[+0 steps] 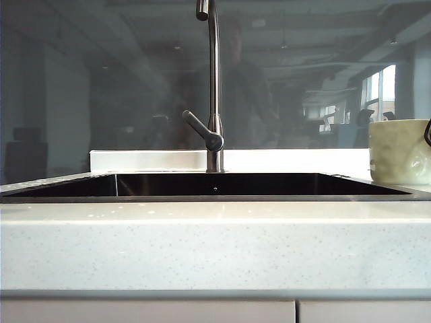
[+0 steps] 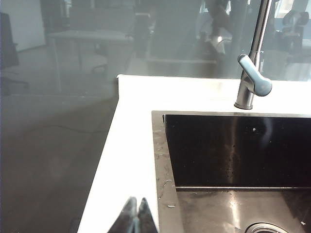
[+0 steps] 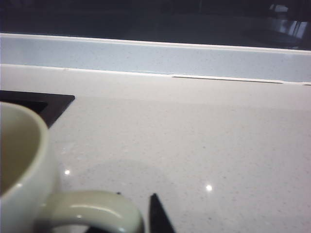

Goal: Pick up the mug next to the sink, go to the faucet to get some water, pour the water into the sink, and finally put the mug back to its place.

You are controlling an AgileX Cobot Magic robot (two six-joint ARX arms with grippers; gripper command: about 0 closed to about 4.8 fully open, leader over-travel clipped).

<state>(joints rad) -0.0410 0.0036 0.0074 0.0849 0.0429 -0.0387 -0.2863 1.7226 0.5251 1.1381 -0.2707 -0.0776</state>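
Mug stands upright beside sink, right end effector astride its handle, grip unclear; left end effector together.

Dim room behind dark glass

Bright windows glow far right; a pale speckled worktop spans the front, with possibly office chairs reflected.

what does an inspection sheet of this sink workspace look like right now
surface: pale speckled counter, dry as far as seen
sink: dark basin, water drops on its rim
faucet: upright behind the sink, lever angled up
mug: stands on the counter to the right of the sink
clutter: nothing seen
left gripper: shut, over the counter by the sink's left rim, holding nothing
right gripper: at the mug's handle; grip cannot be told
cables: nothing seen
surroundings: glass panel behind the counter, dim office reflected
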